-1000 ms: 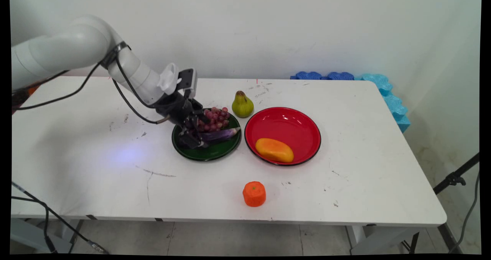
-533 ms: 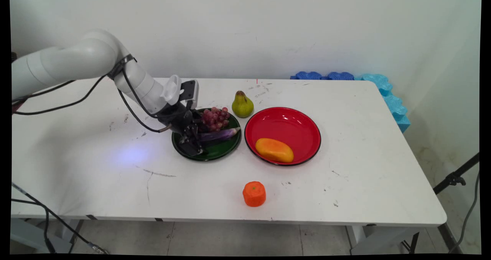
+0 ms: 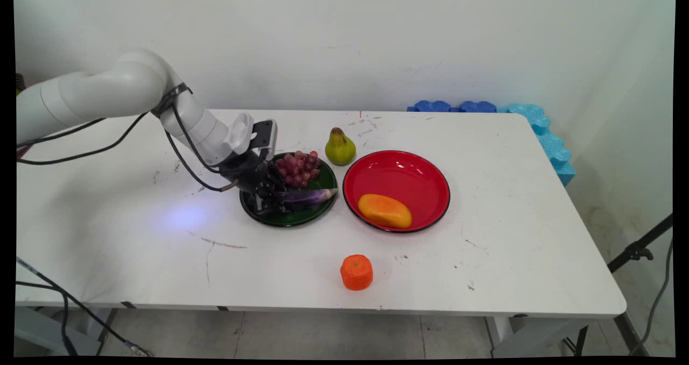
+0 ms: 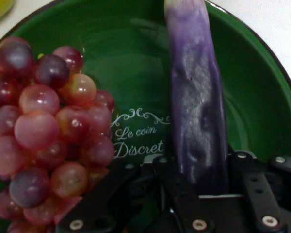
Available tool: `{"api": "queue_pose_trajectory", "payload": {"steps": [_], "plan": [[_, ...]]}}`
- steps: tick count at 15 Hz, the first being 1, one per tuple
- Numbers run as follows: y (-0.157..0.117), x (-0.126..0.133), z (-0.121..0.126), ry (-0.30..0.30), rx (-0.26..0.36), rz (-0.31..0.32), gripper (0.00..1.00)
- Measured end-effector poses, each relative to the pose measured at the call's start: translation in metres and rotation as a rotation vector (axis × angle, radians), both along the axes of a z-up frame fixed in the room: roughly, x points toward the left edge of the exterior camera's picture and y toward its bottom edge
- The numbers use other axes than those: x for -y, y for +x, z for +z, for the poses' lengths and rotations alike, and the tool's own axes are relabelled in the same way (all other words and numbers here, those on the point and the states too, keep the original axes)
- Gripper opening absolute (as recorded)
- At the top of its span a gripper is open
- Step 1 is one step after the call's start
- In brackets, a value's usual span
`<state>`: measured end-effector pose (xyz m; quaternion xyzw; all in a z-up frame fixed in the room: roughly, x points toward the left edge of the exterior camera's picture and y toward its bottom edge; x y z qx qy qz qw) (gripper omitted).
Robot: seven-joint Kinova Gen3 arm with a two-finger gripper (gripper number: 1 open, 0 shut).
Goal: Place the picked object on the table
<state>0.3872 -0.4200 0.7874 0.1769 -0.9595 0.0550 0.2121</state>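
Item: black two-finger gripper [image 3: 269,201], lowered into the left part of the green plate [image 3: 301,216], wrist sloping down from the upper left.

State of gripper: the fingers sit on either side of the dark end of the purple eggplant [image 3: 307,196]. In the hand view the eggplant [image 4: 196,104] runs straight up from between the black linkage, with one finger [image 4: 250,179] hard against its right flank and the other pressed to its left. The jaws look drawn in around it, narrow, about the eggplant's own width. Held, to judge from the contact on both sides; whether it is lifted off the plate cannot be told.

Key relation: the eggplant's long axis runs out from the gripper toward the picture's right in the main view, nearly in line with the reach of the hand, its pale tip pointing at the red plate [image 3: 425,166]. The gripper has the end nearest the arm; the whole body of the eggplant lies beyond the fingertips.

Adjacent: bunch of red grapes [image 3: 296,167] on the same green plate, just behind the eggplant and close beside the gripper; in the hand view the grapes [image 4: 43,131] crowd the left finger.

Also on the white table [image 3: 511,236]: green pear [image 3: 339,147] behind the two plates; orange-yellow mango [image 3: 385,210] in the red plate; orange fruit [image 3: 356,272] alone near the front edge, well apart.
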Motion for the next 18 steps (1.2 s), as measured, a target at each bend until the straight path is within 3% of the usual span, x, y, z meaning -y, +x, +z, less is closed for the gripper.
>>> {"api": "queue_pose_trajectory", "payload": {"steps": [4,13,18], "plan": [[-0.003,-0.007,0.015,-0.016,-0.019,-0.023,0.00],[-0.028,-0.041,0.126,-0.089,-0.146,-0.044,0.00],[-0.054,-0.062,0.133,-0.077,-0.145,-0.017,0.00]]}}
